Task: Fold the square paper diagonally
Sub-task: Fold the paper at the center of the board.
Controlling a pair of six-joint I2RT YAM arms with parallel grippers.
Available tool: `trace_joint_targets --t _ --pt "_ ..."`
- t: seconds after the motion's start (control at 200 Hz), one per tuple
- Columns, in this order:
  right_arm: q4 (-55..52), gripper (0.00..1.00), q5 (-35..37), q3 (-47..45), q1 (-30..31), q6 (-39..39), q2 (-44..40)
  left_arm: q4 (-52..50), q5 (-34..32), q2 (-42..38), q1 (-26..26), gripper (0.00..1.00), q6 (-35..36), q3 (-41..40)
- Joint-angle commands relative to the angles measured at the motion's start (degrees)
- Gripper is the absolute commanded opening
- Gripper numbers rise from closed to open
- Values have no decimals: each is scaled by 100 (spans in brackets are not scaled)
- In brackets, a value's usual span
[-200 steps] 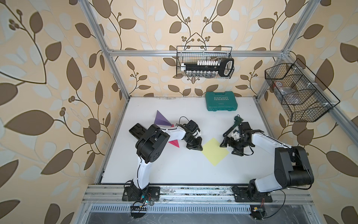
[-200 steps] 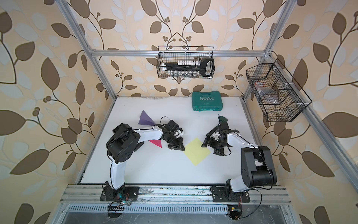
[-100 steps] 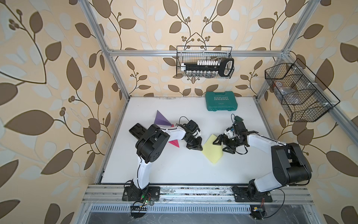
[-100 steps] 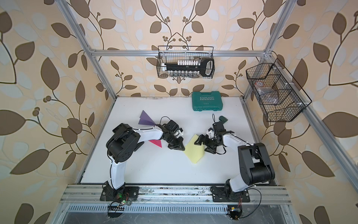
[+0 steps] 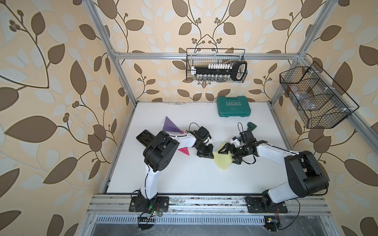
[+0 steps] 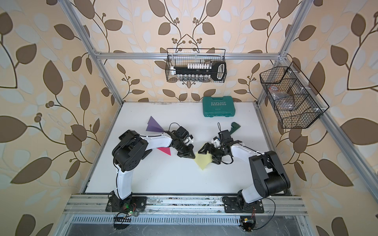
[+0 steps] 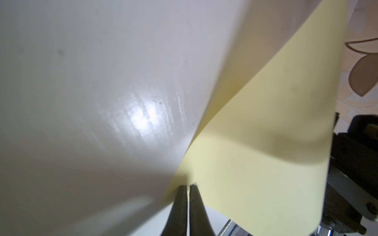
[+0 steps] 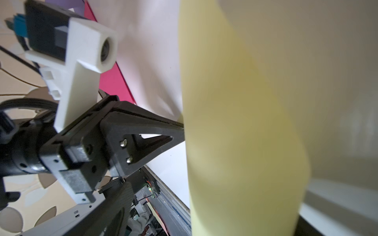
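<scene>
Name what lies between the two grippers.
Only the yellow paper, partly lifted, lies between the left gripper and right gripper; both top views show it.

Leaf-patterned wallpaper (image 5: 51, 61), white tabletop (image 5: 184, 179)

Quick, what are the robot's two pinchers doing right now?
Left gripper: shut, tips on a corner of the yellow square paper; grip cannot be told.
Right gripper: open wide against the paper's raised side, holding nothing.

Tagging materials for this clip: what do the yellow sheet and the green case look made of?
The yellow sheet looks like thin matte paper: it curls smoothly without creasing. The green case is probably moulded plastic: slight sheen, lettering on the lid.
</scene>
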Motion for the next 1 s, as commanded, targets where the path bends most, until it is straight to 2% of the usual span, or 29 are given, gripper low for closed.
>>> trace_joint_targets --t 0.0,0.05,0.17,0.58,0.66,0.825,0.995 --pt "22 94 -127 112 37 200 -266 -79 -65 -161 -12 8 161 -29" --pt "-95 93 -27 166 42 150 -338 -78 -65 -161 -15 8 155 -37" --pt "-359 82 197 271 40 40 -434 -69 -61 -162 -22 8 159 -55" --pt "-885 71 587 524 48 -133 -726 -65 -74 -162 -19 8 148 -84" --pt "-1059 64 739 598 44 -190 -750 -64 -72 -145 -15 8 143 -77" --pt "-1331 60 885 735 45 -384 -665 -72 -64 -127 -18 8 148 -56" --pt "-1831 43 1342 957 114 -708 -653 -106 -82 -135 -15 8 165 -49"
